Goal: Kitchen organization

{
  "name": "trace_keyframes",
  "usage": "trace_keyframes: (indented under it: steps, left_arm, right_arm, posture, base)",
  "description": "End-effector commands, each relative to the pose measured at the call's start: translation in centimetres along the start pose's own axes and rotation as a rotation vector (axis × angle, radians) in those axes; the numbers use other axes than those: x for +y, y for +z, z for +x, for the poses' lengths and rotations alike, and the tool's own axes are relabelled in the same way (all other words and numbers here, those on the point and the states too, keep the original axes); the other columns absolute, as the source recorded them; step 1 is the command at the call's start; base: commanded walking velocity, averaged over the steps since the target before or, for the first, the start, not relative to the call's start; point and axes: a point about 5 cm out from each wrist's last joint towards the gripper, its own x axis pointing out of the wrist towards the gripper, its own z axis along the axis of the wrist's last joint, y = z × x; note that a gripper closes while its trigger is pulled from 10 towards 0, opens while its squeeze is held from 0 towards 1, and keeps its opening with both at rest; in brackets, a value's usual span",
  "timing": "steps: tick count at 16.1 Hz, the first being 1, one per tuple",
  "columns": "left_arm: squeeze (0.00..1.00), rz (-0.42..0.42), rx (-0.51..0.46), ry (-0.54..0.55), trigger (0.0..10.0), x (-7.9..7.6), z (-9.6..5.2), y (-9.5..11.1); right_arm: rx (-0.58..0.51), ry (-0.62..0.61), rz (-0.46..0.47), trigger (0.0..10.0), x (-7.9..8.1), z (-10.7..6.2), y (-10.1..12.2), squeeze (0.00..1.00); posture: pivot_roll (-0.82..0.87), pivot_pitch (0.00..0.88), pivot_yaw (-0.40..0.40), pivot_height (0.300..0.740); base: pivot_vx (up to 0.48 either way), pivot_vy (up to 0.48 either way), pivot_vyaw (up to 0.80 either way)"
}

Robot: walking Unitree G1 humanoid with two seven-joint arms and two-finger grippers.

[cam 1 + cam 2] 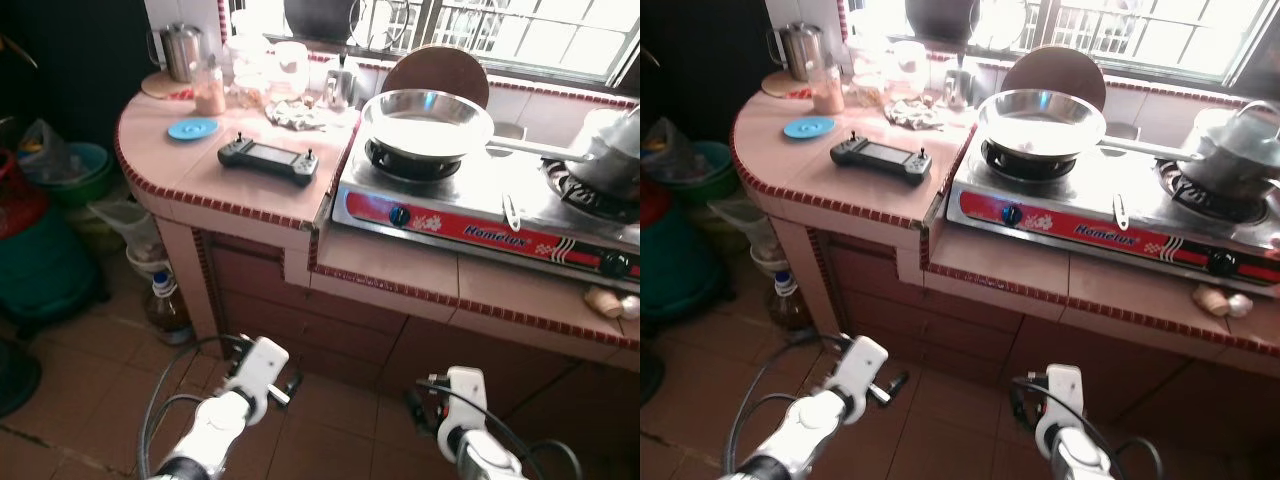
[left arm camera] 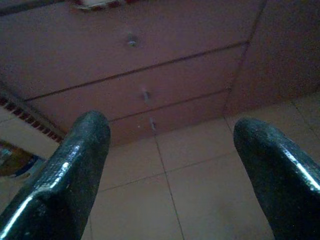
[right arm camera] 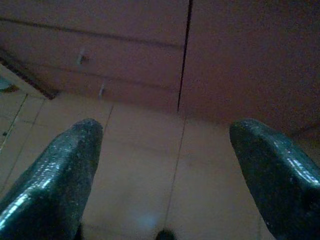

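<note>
A wide steel pan [image 1: 427,122] sits on the left burner of a silver stove [image 1: 480,215] on the pink tiled counter [image 1: 250,195]. On the right burner stands a lidded pot [image 1: 610,150]. A black handheld controller [image 1: 268,160] and a blue lid [image 1: 192,128] lie on the counter's left part. Both my arms hang low in front of the cabinet fronts, below the counter. In the wrist views my left gripper [image 2: 170,135] and right gripper [image 3: 165,132] are open, nothing between the fingers, with floor tiles and drawers beyond them.
Jars [image 1: 210,90], a steel jug [image 1: 182,50], a cup [image 1: 340,88] and a crumpled cloth [image 1: 297,115] crowd the counter's back under the window. Garlic [image 1: 608,302] lies near the front edge at right. A bottle [image 1: 165,305], buckets and bags [image 1: 60,170] stand on the floor at left.
</note>
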Motion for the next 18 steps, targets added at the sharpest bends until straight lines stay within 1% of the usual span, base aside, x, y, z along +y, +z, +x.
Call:
trace_keyframes:
  steps: [1, 2, 3, 4, 5, 6, 7, 8, 9, 10, 11, 12, 13, 15, 16, 17, 18]
  left_arm:
    - [0.00, -0.030, -0.005, 0.008, 10.0, 1.2, -0.6, -0.3]
    - [0.00, -0.062, -0.014, -0.009, 10.0, 1.6, -1.1, -0.6]
    - [0.00, -0.079, -0.052, 0.018, 10.0, 2.0, -1.9, -0.7]
    - [0.00, -0.094, -0.105, 0.047, 10.0, 2.1, -2.7, -0.6]
    - [0.00, -0.108, -0.129, 0.061, 10.0, 2.1, -3.1, -0.5]
    - [0.00, -0.140, -0.164, 0.059, 10.0, 1.9, -3.6, -0.2]
    - [0.00, -0.131, -0.232, 0.057, 10.0, 1.6, -4.7, 0.3]
    - [0.00, -0.114, -0.269, 0.059, 10.0, 1.6, -5.3, 0.5]
    - [0.00, -0.082, -0.288, 0.152, 10.0, 2.0, -7.2, 0.3]
    - [0.00, -0.080, -0.286, 0.180, 10.0, 2.4, -8.4, -0.4]
    - [0.00, -0.127, -0.267, 0.224, 10.0, 2.7, -9.8, -1.4]
    - [0.00, -0.128, -0.248, 0.237, 10.0, 2.8, -10.5, -2.0]
    - [0.00, -0.125, -0.242, 0.238, 10.0, 2.8, -10.6, -2.2]
    - [0.00, -0.141, -0.238, 0.201, 10.0, 2.6, -10.7, -2.5]
    - [0.00, -0.141, -0.240, 0.182, 10.0, 2.6, -10.4, -2.7]
    - [0.00, -0.146, -0.231, 0.178, 10.0, 2.7, -10.2, -2.9]
    - [0.00, -0.169, -0.218, 0.183, 10.0, 3.1, -9.8, -2.8]
  right_arm:
    - [-0.056, 0.004, -0.032, 10.0, -0.9, -0.5, 0.8, 0.00]
    - [-0.084, -0.002, -0.041, 10.0, -1.5, -1.0, 0.9, 0.00]
    - [-0.119, -0.004, -0.036, 10.0, -2.0, -1.8, 1.2, 0.00]
    - [-0.165, 0.014, -0.029, 10.0, -2.2, -2.8, 1.8, 0.00]
    - [-0.185, 0.023, -0.026, 10.0, -2.1, -3.3, 2.1, 0.00]
    - [-0.210, 0.015, -0.029, 10.0, -2.2, -3.9, 2.7, 0.00]
    - [-0.254, -0.014, -0.033, 10.0, -2.3, -4.8, 3.5, 0.00]
    - [-0.274, -0.038, -0.037, 10.0, -2.5, -5.3, 3.8, 0.00]
    - [-0.336, -0.081, 0.025, 10.0, -2.5, -6.6, 4.5, 0.00]
    - [-0.328, -0.107, 0.003, 10.0, -2.5, -7.4, 4.3, 0.00]
    - [-0.294, -0.107, -0.060, 10.0, -2.2, -8.2, 3.8, 0.00]
    - [-0.298, -0.121, -0.121, 10.0, -1.9, -8.7, 3.6, 0.00]
    - [-0.304, -0.121, -0.131, 10.0, -1.9, -8.8, 3.6, 0.00]
    - [-0.346, -0.114, -0.095, 10.0, -1.0, -9.2, 4.4, 0.00]
    - [-0.372, -0.116, -0.112, 10.0, 0.0, -8.8, 4.8, 0.00]
    - [-0.374, -0.119, -0.103, 10.0, 0.4, -8.6, 4.9, 0.00]
    - [-0.381, -0.123, -0.096, 10.0, 0.8, -8.4, 5.4, 0.00]
  posture:
    - [0.15, 0.000, -0.069, 0.740]
    - [0.15, 0.000, -0.074, 0.740]
    - [0.16, 0.000, -0.081, 0.740]
    - [0.17, 0.000, -0.086, 0.740]
    - [0.17, 0.000, -0.092, 0.740]
    - [0.17, 0.000, -0.092, 0.740]
    - [0.17, 0.000, -0.104, 0.740]
    - [0.17, 0.000, -0.104, 0.740]
    - [0.17, 0.000, -0.105, 0.740]
    - [0.17, 0.000, -0.101, 0.740]
    - [0.15, 0.000, -0.091, 0.740]
    - [0.15, 0.000, -0.092, 0.740]
    - [0.15, 0.000, -0.092, 0.740]
    - [0.16, 0.000, -0.102, 0.740]
    - [0.19, 0.000, -0.110, 0.740]
    - [0.19, 0.000, -0.104, 0.740]
    - [0.17, 0.000, -0.073, 0.740]
  base:
    - [0.000, 0.000, 0.00]
    - [0.000, 0.000, 0.00]
    - [0.000, 0.000, 0.00]
    - [0.000, 0.000, 0.00]
    - [0.000, 0.000, 0.00]
    - [0.000, 0.000, 0.00]
    - [0.000, 0.000, 0.00]
    - [0.000, 0.000, 0.00]
    - [0.000, 0.000, 0.00]
    - [0.000, 0.000, 0.00]
    - [0.000, 0.000, 0.00]
    - [0.000, 0.000, 0.00]
    - [0.000, 0.000, 0.00]
    - [0.000, 0.000, 0.00]
    - [0.000, 0.000, 0.00]
    - [0.000, 0.000, 0.00]
    - [0.000, 0.000, 0.00]
